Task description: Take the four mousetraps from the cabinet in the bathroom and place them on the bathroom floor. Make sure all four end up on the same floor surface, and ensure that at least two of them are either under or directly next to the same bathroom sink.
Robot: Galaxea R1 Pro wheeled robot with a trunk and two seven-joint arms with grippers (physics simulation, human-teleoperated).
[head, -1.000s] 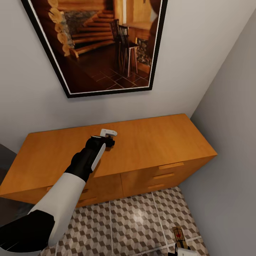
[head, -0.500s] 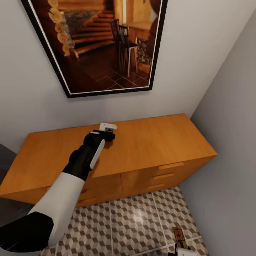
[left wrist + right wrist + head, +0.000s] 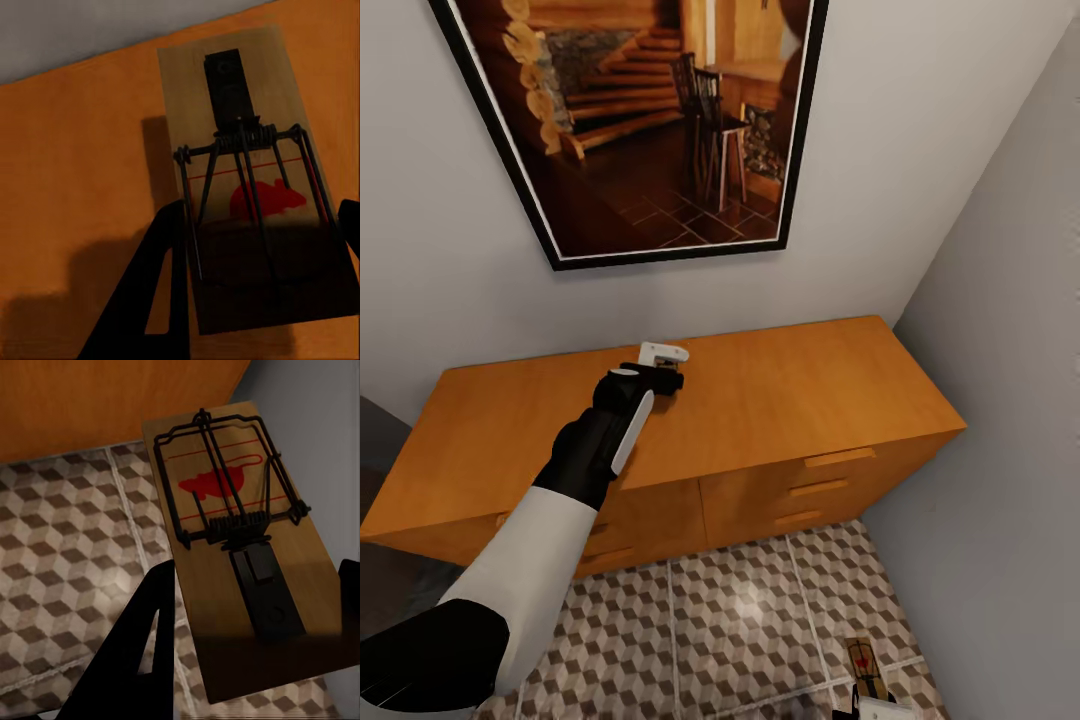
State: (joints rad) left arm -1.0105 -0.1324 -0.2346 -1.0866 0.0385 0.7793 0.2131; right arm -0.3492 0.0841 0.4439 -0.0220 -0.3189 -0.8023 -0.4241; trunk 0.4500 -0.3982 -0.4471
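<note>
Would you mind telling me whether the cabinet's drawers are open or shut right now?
Shut. On the cabinet, the drawer fronts with bar handles sit flush with its front face; none juts out over the floor.

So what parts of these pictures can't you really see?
- Left wrist view: the near end of the mousetrap held above the cabinet lies in dark shadow between the jaws, so where they pinch it is unclear.
- Right wrist view: the second mousetrap also has a shadowed near end.
- Head view: the right gripper is cut off by the bottom edge.
- Head view: the left arm hides part of the cabinet's drawer fronts.
</note>
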